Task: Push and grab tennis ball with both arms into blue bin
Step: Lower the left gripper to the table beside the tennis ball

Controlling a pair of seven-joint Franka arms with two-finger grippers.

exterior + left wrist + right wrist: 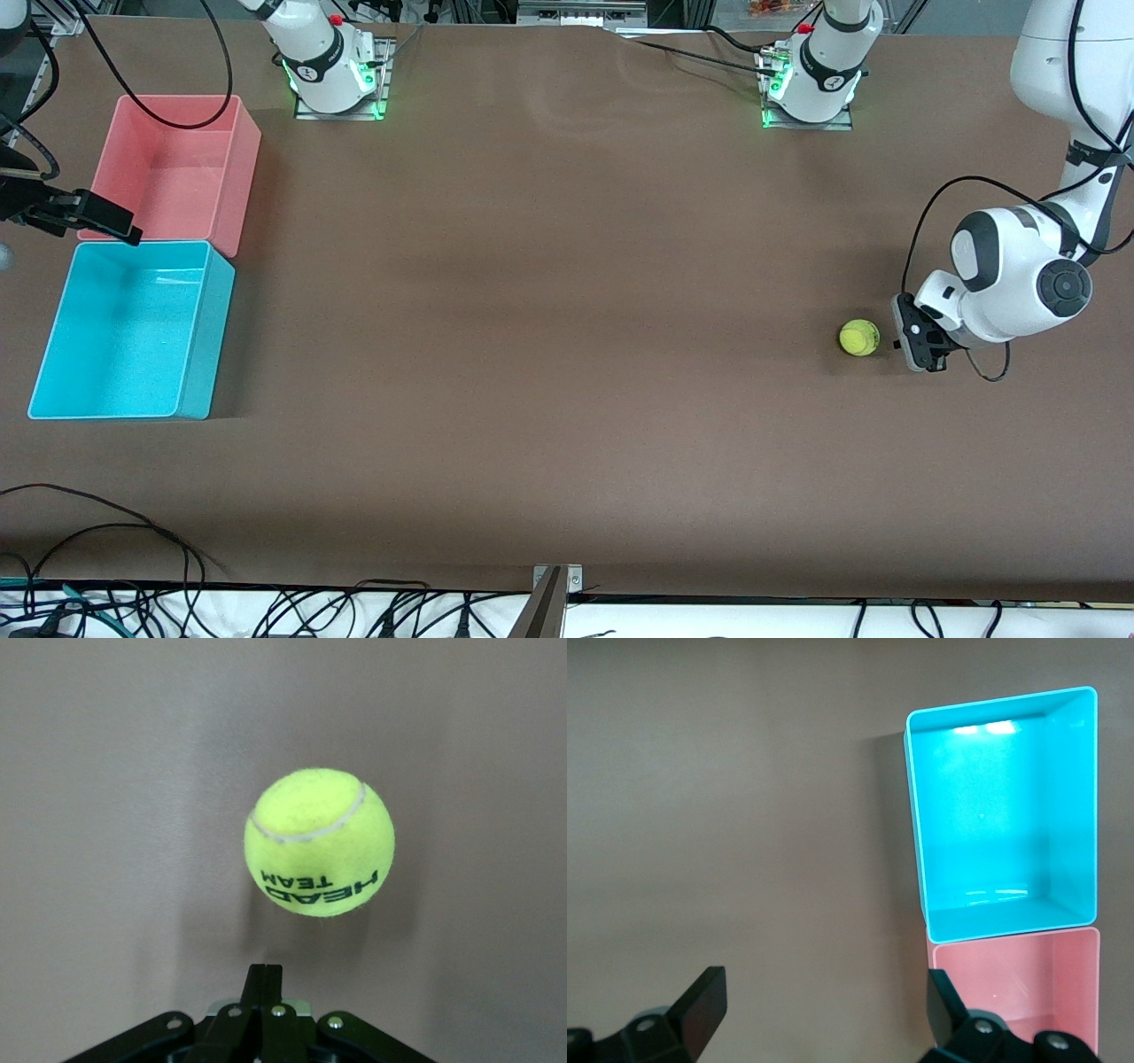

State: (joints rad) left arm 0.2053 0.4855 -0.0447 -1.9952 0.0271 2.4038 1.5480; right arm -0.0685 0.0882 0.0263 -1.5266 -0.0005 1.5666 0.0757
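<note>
The yellow-green tennis ball (858, 338) (319, 842) rests on the brown table toward the left arm's end. My left gripper (899, 341) (267, 967) sits low beside it, on the side away from the bins. Its fingers are shut on nothing, and their tips point at the ball with a small gap between. The blue bin (133, 328) (914, 815) stands empty at the right arm's end. My right gripper (106, 217) (824, 983) hangs in the air where the blue and pink bins meet. It is open and holds nothing.
A pink bin (168, 177) (1010, 992) of the same size touches the blue bin and lies farther from the front camera. Bare brown table stretches between the ball and the bins. Cables (106, 532) trail along the table's near edge.
</note>
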